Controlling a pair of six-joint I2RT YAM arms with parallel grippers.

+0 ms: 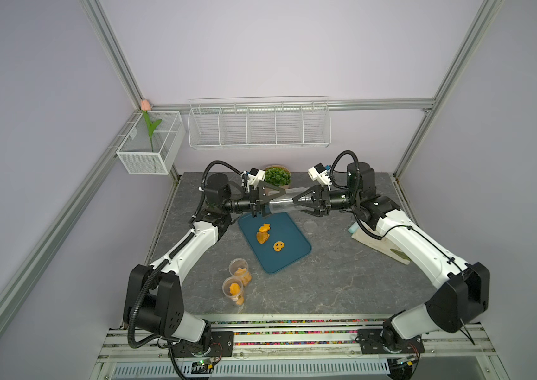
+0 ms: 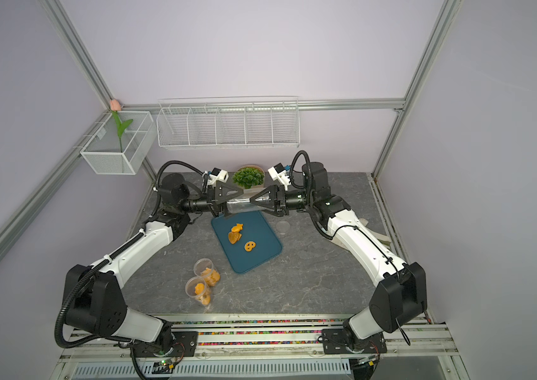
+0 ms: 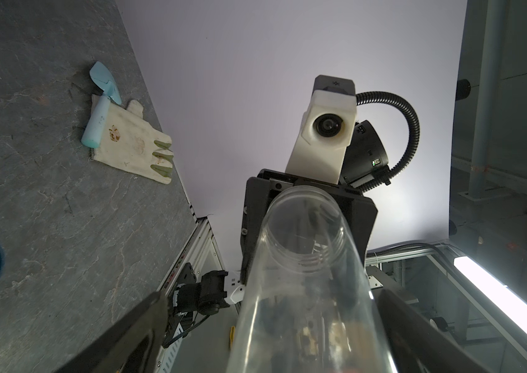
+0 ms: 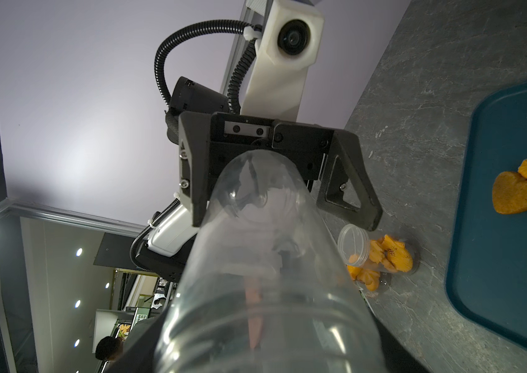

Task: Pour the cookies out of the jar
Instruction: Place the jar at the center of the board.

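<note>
An empty clear jar (image 1: 282, 205) (image 2: 239, 205) hangs level above the back edge of the teal tray (image 1: 290, 230). My right gripper (image 1: 296, 203) (image 4: 265, 339) is shut on the jar (image 4: 262, 274) at its threaded mouth end. Around the base end, my left gripper (image 1: 272, 204) (image 3: 270, 292) is open, its fingers (image 3: 145, 323) standing off the jar (image 3: 304, 274) wall. Four orange cookies (image 1: 262, 237) lie on the tray: a fish, a heart, another partly under the heart, and a pretzel (image 1: 278, 246).
Two small open jars (image 1: 240, 271) (image 1: 234, 291) holding more cookies stand front left of the tray. A clear lid (image 1: 309, 225) lies right of it. A potted plant (image 1: 277, 176) stands behind the grippers. A glove with a blue trowel (image 3: 126, 142) lies under the right arm.
</note>
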